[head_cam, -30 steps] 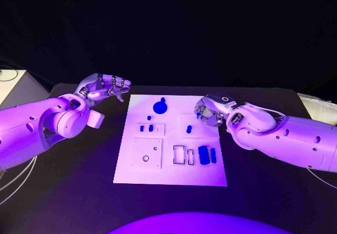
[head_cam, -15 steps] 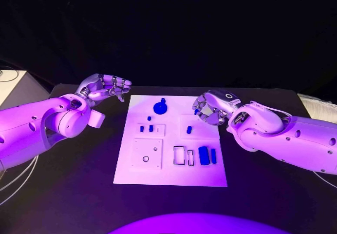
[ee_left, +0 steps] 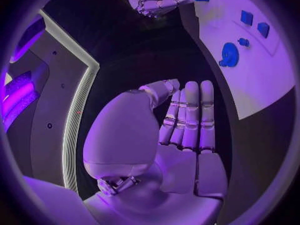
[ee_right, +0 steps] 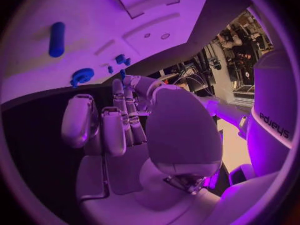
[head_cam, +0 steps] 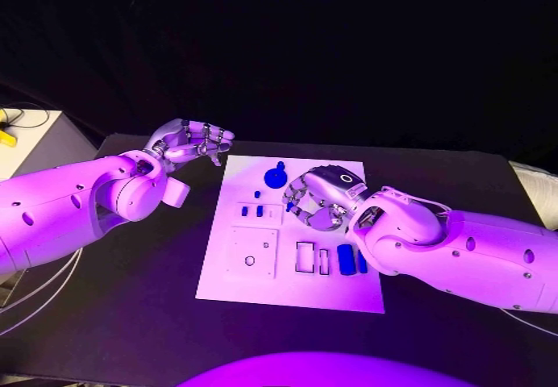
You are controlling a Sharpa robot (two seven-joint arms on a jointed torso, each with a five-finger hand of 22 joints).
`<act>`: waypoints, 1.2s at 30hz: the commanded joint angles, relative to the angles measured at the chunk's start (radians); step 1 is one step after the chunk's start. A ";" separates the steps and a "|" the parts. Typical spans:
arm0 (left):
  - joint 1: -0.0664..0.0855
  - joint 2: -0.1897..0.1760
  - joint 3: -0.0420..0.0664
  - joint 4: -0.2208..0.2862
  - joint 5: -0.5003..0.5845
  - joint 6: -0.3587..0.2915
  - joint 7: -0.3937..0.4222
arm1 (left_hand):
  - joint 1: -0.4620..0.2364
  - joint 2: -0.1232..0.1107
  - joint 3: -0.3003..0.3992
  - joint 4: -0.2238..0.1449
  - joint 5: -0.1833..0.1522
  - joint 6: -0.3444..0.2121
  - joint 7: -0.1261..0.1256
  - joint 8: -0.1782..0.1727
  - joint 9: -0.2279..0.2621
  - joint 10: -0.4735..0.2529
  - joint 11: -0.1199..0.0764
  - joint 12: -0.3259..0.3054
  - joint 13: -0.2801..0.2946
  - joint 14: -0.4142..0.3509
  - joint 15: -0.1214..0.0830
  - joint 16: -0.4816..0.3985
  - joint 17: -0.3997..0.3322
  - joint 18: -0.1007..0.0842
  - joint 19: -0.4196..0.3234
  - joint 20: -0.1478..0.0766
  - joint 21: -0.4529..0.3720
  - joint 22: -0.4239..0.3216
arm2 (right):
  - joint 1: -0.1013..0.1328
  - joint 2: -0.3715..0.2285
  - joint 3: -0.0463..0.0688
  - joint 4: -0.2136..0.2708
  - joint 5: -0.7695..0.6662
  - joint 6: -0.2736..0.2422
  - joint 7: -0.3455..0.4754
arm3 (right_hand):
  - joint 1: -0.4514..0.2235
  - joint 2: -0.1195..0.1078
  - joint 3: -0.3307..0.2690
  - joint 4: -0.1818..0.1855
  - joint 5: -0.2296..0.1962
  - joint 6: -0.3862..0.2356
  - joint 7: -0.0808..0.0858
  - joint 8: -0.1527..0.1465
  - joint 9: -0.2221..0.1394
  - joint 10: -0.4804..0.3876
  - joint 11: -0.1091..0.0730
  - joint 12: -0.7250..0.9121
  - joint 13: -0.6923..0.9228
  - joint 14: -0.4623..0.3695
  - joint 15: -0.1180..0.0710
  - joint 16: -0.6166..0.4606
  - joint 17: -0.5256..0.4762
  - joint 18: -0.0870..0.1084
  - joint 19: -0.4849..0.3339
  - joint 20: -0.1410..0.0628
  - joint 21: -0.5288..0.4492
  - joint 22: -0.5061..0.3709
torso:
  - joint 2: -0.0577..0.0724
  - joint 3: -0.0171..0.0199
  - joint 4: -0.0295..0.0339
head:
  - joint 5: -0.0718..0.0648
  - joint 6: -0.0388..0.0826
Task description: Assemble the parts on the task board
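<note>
Hand R point(head_cam: 316, 198) over task board point(head_cam: 291, 278), fingers curled, empty; L hand point(head_cam: 192, 142) curled, off-board.

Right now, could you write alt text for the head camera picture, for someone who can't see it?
A white task board lies on a black table with small blue parts on it. The robot's right hand hovers over the board's middle with fingers curled, while its left hand hangs beyond the board's far left corner, fingers also curled.

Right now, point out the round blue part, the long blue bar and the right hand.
round blue part point(head_cam: 276, 176), head view, on its disc.
long blue bar point(head_cam: 345, 257), head view, at mid-length.
right hand point(head_cam: 316, 198), head view, on its knuckles.
</note>
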 commanded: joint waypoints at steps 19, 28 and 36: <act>0.001 0.014 0.001 0.016 0.001 0.011 0.000 | -0.007 0.002 -0.009 -0.001 0.005 -0.010 0.000 0.003 -0.002 0.000 0.002 -0.001 -0.004 0.002 0.001 -0.005 -0.002 0.016 0.001 0.002 -0.006 -0.003 | -0.050 0.109 -0.019 -0.063 -0.052 0.066 0.008 | -0.013 -0.001 0.005 -0.004 0.000 0.000 0.002 0.003 0.003 0.003 0.001 -0.005 -0.004 0.044 -0.007 0.000 -0.003 -0.013 0.002 0.000 -0.010 0.000 | 0.003 0.0001 0.0000 | 0.065 -0.027; 0.001 0.016 0.001 0.015 0.001 0.012 0.000 | -0.007 0.002 -0.009 -0.001 0.005 -0.010 0.000 0.003 -0.002 0.000 0.002 -0.001 -0.004 0.002 0.001 -0.005 -0.002 0.016 0.001 0.002 -0.006 -0.003 | -0.061 0.112 -0.023 -0.068 -0.055 0.066 0.006 | -0.013 0.000 0.005 -0.004 -0.001 0.000 0.002 0.003 0.003 0.003 0.001 -0.005 -0.004 0.044 -0.007 0.000 -0.003 -0.013 0.002 0.001 -0.010 0.000 | 0.001 0.0006 -0.0003 | 0.077 -0.046; 0.001 0.016 0.001 0.015 0.001 0.013 -0.001 | -0.007 0.002 -0.009 -0.001 0.005 -0.010 0.000 0.003 -0.002 0.000 0.002 -0.001 -0.004 0.002 0.001 -0.005 -0.002 0.016 0.001 0.002 -0.006 -0.003 | -0.067 0.116 -0.026 -0.074 -0.062 0.066 0.005 | -0.015 0.000 0.005 -0.004 -0.002 -0.001 0.002 0.002 0.003 0.003 0.001 -0.006 -0.005 0.044 -0.006 0.000 -0.003 -0.013 0.002 0.001 -0.011 0.000 | 0.001 0.0006 -0.0006 | 0.079 -0.053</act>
